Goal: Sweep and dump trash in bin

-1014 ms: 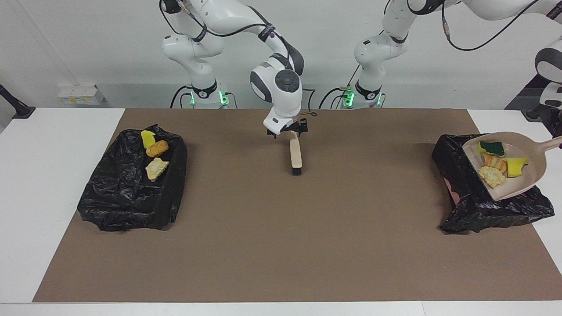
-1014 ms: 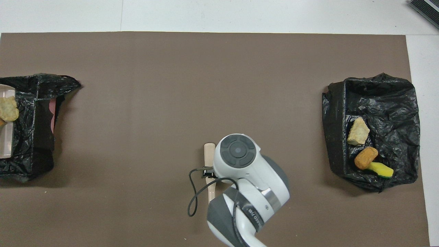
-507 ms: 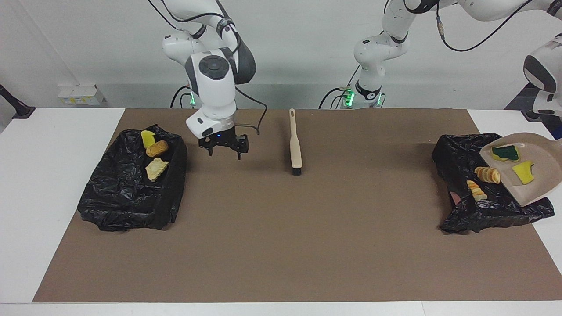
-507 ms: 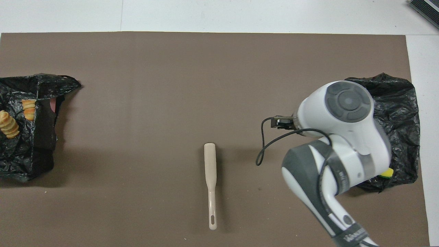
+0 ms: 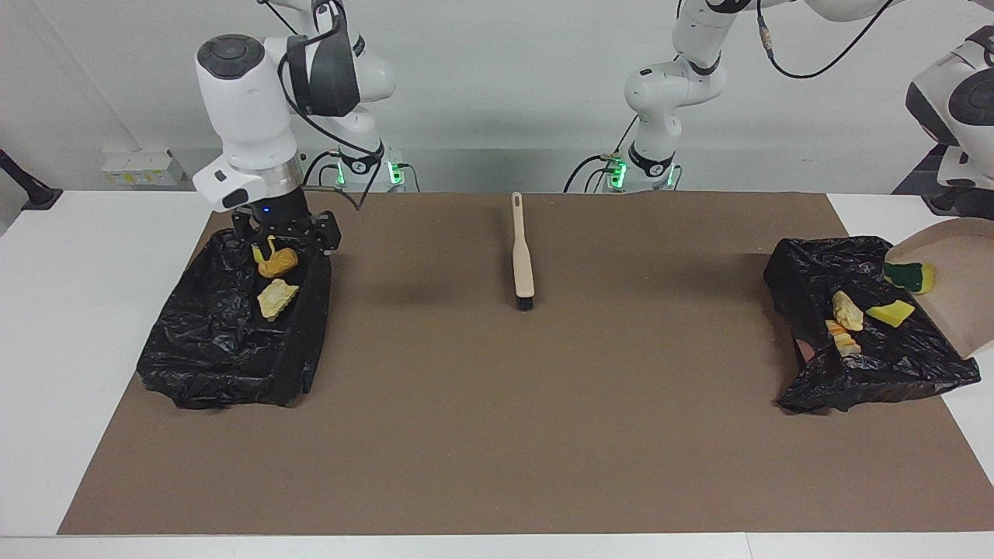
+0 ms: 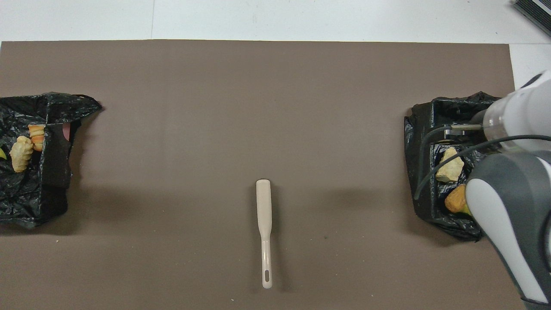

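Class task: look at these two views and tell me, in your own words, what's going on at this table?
The left arm tips a beige plastic dustpan over a black-bagged bin; yellow and tan scraps lie in the bag, and one green-backed sponge piece clings to the pan. The right end effector, open, hangs over the other black-bagged bin. A beige long-handled brush lies on the brown mat between them.

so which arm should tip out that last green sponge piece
left: it holds the dustpan tilted over a bin, sponge piece on it; the right gripper hangs open over the other bin
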You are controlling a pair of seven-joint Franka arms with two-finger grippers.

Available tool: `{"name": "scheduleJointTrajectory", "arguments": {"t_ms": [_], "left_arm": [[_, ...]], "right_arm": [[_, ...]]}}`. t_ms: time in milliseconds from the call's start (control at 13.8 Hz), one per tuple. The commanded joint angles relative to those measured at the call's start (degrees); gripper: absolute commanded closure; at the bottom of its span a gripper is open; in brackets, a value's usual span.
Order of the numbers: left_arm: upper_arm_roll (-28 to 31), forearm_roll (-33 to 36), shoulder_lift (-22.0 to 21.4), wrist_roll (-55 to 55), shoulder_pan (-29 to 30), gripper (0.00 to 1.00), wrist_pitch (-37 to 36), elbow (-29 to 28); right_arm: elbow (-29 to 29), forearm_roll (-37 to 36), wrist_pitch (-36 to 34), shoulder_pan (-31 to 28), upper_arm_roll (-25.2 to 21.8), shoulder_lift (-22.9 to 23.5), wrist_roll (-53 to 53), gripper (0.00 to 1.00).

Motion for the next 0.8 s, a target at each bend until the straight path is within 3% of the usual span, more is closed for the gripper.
{"name": "scheduleJointTrajectory", "arguments": {"t_ms": [0,217,362,507,724], "left_arm": [[0.47,4.46,-1.97,-4.11,-3.86,1.00,-4.17,-1.94],[0.38,10.96,-2.15,-9.39,-8.96,1.00,-9.55,-2.11],[-0.14,10.46,-2.23,-9.74,-9.50,1.00,-10.86,-2.03],[-0.24,7.40,-2.59,-9.83,-10.47,1.00,-11.66,-1.76],[-0.15,-2.70,-2.59,-9.92,-12.93,1.00,-14.64,-1.76]], "right_arm": [[3.72,2.00,-7.08,-1.35,-1.10,-2.70,-4.53,0.00],[9.88,4.73,-15.80,-1.35,-3.57,-2.71,-12.10,0.00],[9.02,4.83,-15.73,-0.65,-4.02,-3.32,-13.35,0.00],[8.58,4.65,-15.12,-1.17,-4.10,-3.50,-13.70,0.00],[8.40,3.77,-14.15,-0.64,-4.28,-3.15,-13.70,0.00]]}}
